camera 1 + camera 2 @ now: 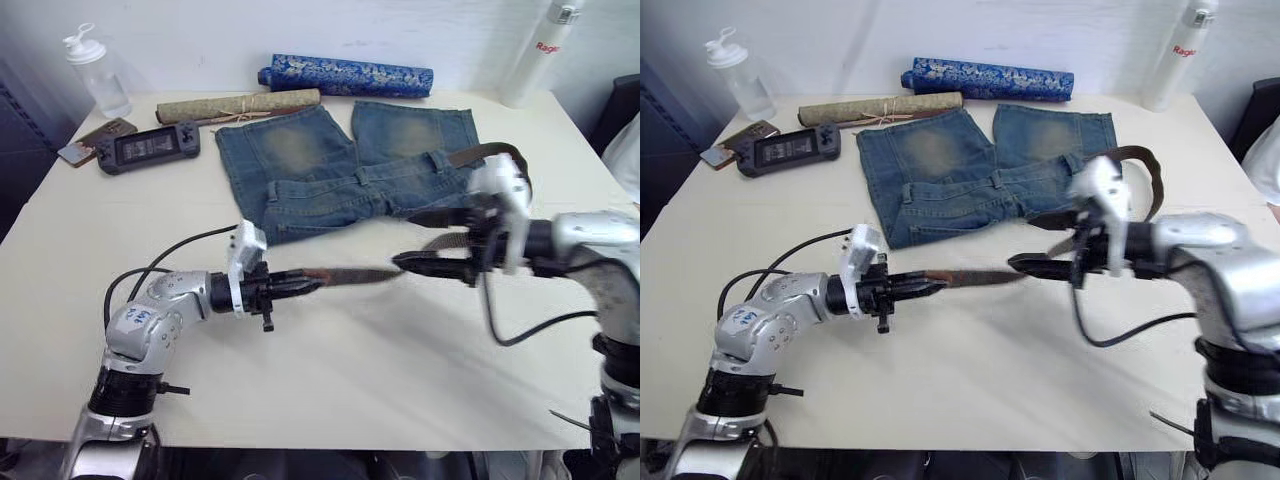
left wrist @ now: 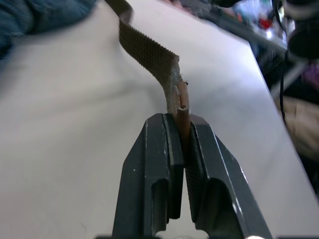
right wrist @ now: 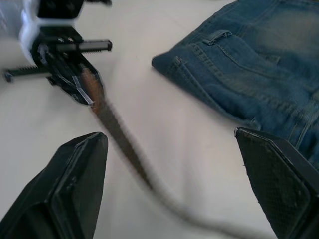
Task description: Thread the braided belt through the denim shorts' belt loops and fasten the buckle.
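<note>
You're looking at a pale cream bench point(image 1: 330, 380) set against a white wall. The denim shorts point(image 1: 345, 170) lie flat at about 12 o'clock from the bench's middle, legs pointing to the wall, waistband toward you.

The braided belt point(image 1: 350, 275) runs across the bench just in front of the waistband. Its far end curls by the shorts' corner at 2 o'clock point(image 1: 1135, 155). Can't make out the buckle or whether any loop is threaded.

Your left pincer point(image 1: 305, 281) sits at 8 o'clock from the shorts, fingers pressed together and pinching the belt's tan tip; the left wrist view shows the tip clamped edge-on between the fingers point(image 2: 164, 169), with the woven strap bending away over the bench.

Your right pincer point(image 1: 410, 262) is at 3 o'clock from the left one, close to the shorts' waistband. Its fingers point(image 3: 75, 179) are spread wide, one on each side of the strap in the right wrist view; you can't tell from the pictures whether they touch it.

Along the wall side:
- a rolled blue patterned fabric point(image 1: 345, 75) at 12 o'clock behind the shorts
- a tan rolled mat point(image 1: 235, 104) just beside it
- a handheld game console point(image 1: 150, 146) at 10 o'clock
- a small brown card-like item point(image 1: 95, 140) next to it
- a clear pump bottle point(image 1: 98, 72) in the 10 o'clock corner
- a white bottle point(image 1: 535, 50) at 1 o'clock
</note>
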Robot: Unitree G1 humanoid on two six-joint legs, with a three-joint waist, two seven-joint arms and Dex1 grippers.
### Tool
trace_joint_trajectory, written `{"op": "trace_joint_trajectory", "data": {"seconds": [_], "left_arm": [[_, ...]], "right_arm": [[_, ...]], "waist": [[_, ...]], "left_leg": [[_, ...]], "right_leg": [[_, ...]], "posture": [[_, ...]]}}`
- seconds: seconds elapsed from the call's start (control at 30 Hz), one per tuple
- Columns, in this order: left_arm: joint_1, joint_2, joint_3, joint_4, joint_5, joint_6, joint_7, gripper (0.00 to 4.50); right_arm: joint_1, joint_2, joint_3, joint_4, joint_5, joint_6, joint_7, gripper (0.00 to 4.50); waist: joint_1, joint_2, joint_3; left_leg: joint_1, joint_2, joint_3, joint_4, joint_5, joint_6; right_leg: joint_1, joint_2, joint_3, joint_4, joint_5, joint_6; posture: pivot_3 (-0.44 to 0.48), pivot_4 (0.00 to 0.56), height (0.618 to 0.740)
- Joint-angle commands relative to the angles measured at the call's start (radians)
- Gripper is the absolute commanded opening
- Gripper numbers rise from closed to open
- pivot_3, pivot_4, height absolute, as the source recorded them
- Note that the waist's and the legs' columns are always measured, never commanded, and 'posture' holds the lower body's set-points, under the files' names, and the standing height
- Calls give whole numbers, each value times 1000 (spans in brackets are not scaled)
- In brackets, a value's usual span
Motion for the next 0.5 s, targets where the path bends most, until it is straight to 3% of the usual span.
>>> {"op": "trace_joint_trajectory", "data": {"seconds": [0.03,0.07,0.13,0.27,0.37,0.5], "left_arm": [[50,-136,182,-68,-355,177,310,0],[62,-168,216,-73,-443,209,388,0],[99,-198,237,-107,-601,228,507,0],[129,-216,224,-125,-853,188,707,0],[133,-180,204,-128,-923,171,772,0],[140,-135,182,-129,-978,144,806,0]], "right_arm": [[82,104,-314,-57,383,266,-113,4446],[99,132,-373,-49,491,316,-162,4446],[221,224,-355,-67,727,290,-359,4446],[393,433,-123,-81,1025,71,-862,4446],[426,545,20,-96,1086,-52,-1059,4446],[419,621,83,-85,1107,-191,-1155,4446]], "waist": [[1,0,0],[-1,0,0],[-6,-1,-1],[-12,-3,-2],[-12,4,-5],[-7,4,-5]], "left_leg": [[0,0,-1,0,0,0],[1,-1,-1,0,0,0],[2,-2,-4,0,0,0],[3,-1,-3,0,0,1],[4,-2,-3,2,0,0],[3,-9,0,3,0,1]], "right_leg": [[0,0,0,0,0,0],[1,0,1,0,0,0],[0,0,3,1,0,0],[-2,1,6,5,-1,-2],[-4,1,14,6,-1,-2],[-4,2,24,5,-2,-3]], "posture": [[0,150,637],[0,150,637],[0,150,637],[0,150,637],[0,150,637],[0,150,637]]}}
